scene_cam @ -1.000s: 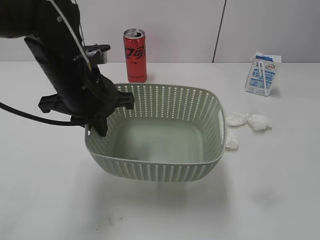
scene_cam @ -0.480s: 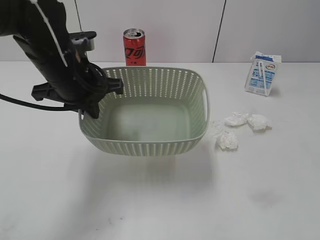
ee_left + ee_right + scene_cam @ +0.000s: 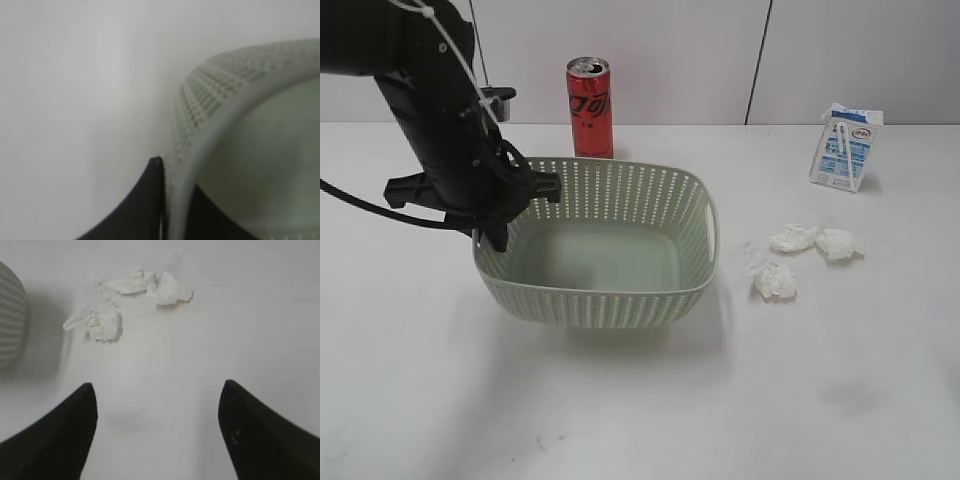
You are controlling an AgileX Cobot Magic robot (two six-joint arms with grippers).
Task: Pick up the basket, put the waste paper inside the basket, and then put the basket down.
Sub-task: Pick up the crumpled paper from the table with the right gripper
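Note:
The pale green basket (image 3: 605,305) is left of the table's middle, with a shadow under it. My left gripper (image 3: 496,236) is shut on its left wall, one finger outside and one inside; the left wrist view shows the fingers (image 3: 176,175) pinching the slotted wall (image 3: 235,75). The basket is empty. Three white waste paper wads (image 3: 775,281) (image 3: 793,238) (image 3: 837,243) lie on the table to its right, apart from it. My right gripper (image 3: 157,385) is open and empty above bare table, with the wads (image 3: 102,324) (image 3: 172,290) ahead and the basket's edge (image 3: 10,320) at the left. The right arm is out of the exterior view.
A red drink can (image 3: 590,97) stands behind the basket near the back wall. A blue-and-white drink carton (image 3: 844,148) stands at the far right, behind the wads.
My left gripper has carried the basket to the left and away from the wads, which it partly hid a second ago. The wads lie where they were.

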